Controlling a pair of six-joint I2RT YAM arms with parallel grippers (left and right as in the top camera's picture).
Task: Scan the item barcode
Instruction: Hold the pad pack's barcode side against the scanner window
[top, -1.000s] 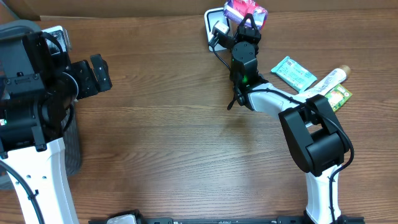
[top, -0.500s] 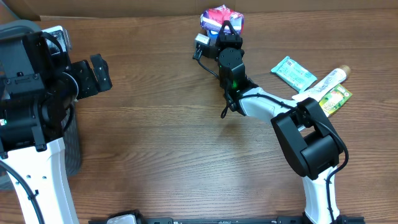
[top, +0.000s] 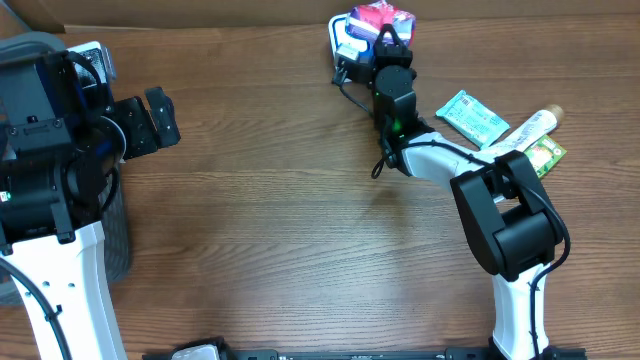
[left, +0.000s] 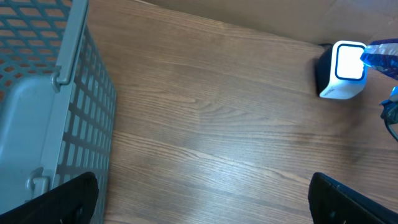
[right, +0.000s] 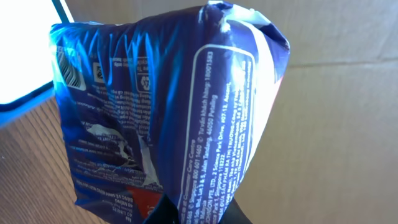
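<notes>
Packet (right: 168, 106): shiny blue and pink bag, up off the bench (top: 280, 200) at the far edge, pinched from the near side by my right hand. On the right wrist cam it fills most of the view, with the printed back panel facing the lens.
Right hand (top: 388, 38): clenched on the packet's near end. Its fingers (right: 186, 214) just poke in at the bottom of the wrist view.
Scanner (top: 345, 42): small white box with a lit face, just beside the packet, on its left as seen from overhead. I can't tell from my feeds whether they touch.
Left hand (top: 165, 118): released, jaws spread wide, nothing in it, over the left side of the bench and well apart from the packet.
Basket (left: 37, 93): grey mesh one, right next to the left hand.
Other stuff: teal pack (top: 472, 117), white tube (top: 525, 130) and green pack (top: 545, 155) lying near the right edge, with the tube and green pack touching.
</notes>
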